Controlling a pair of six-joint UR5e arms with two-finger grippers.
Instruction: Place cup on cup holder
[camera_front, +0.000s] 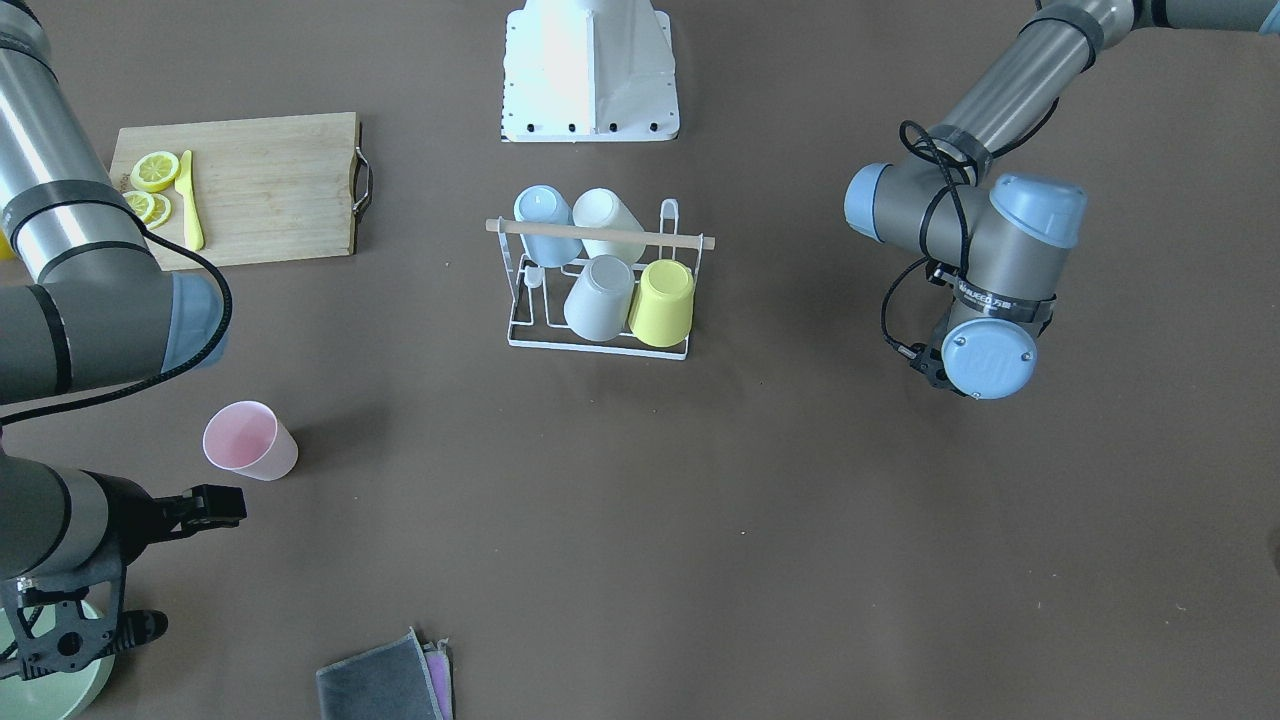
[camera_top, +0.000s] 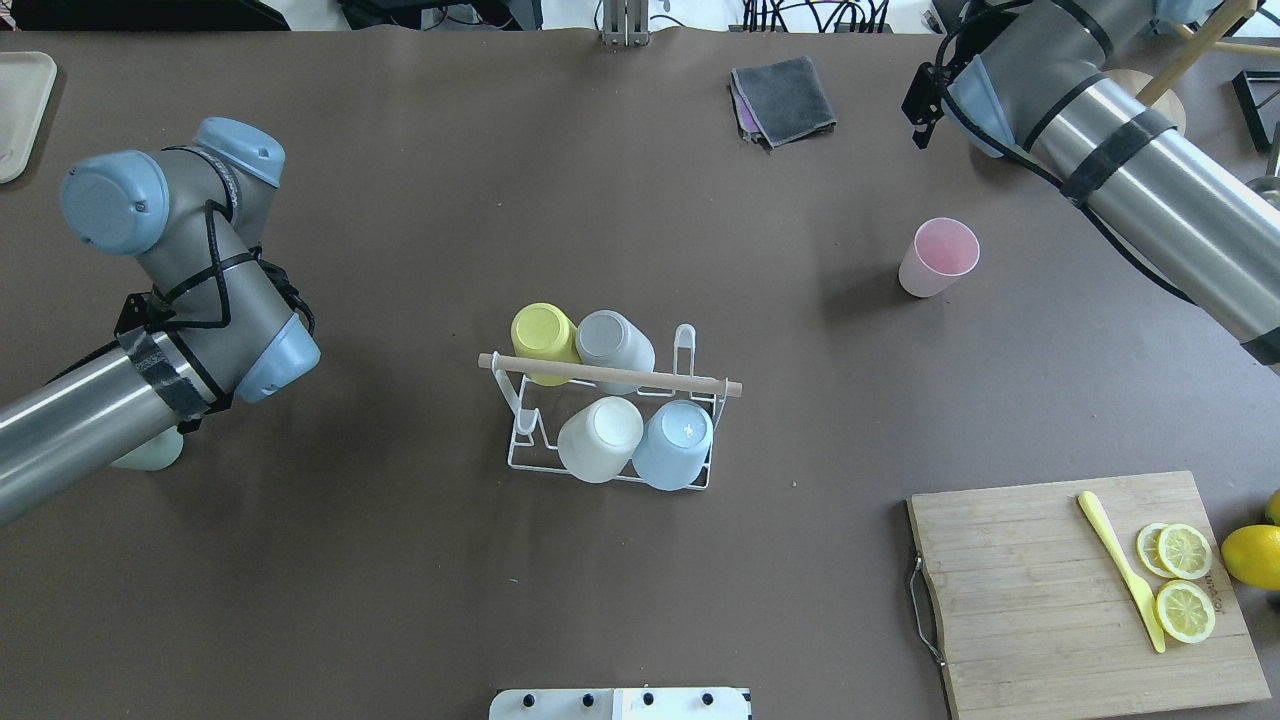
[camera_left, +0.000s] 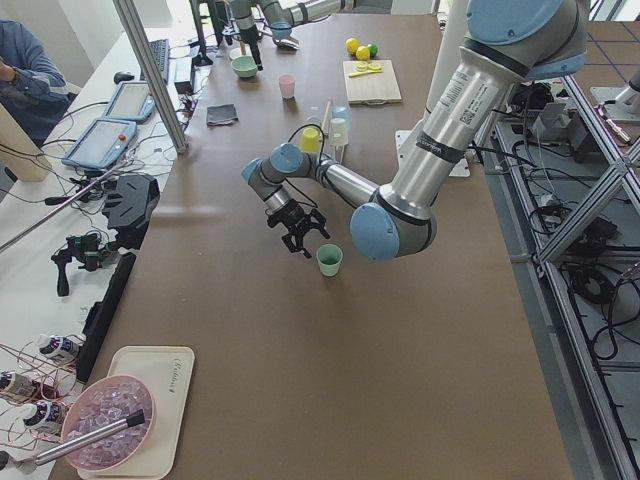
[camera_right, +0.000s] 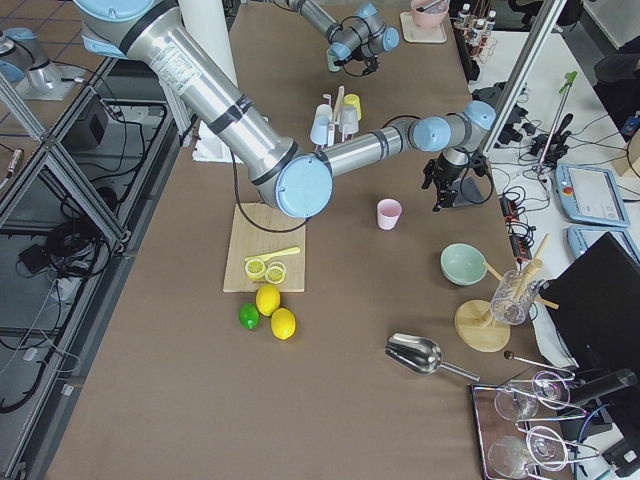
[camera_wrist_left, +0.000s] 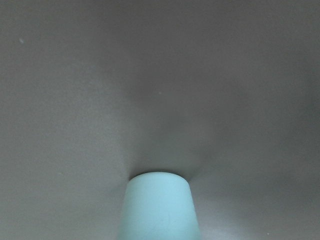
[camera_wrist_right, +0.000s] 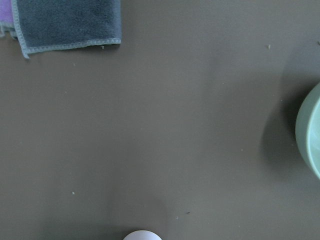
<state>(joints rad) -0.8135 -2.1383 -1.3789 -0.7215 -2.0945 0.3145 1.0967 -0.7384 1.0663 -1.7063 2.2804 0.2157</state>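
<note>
Left arm (camera_top: 200, 300): elbow bent, wrist turned down over a smooth mint cup (camera_top: 150, 452) standing at 9 o'clock from the rack. Left gripper (camera_left: 295, 232): seen only from the side, so its spread cannot be told. Table centre: white wire cup holder (camera_top: 612, 374) with a wooden rod, carrying four upturned cups (camera_top: 600, 438). Pink cup (camera_top: 938, 258): tapered, upright, at 2 o'clock, well apart. Right gripper (camera_front: 185, 565): pointing down near the pink cup, fingers spread wide and empty, largely hidden from overhead.

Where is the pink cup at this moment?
In the overhead view the pink cup stands upright on the table, right of the cup holder, between the folded cloths and the cutting board.
</note>
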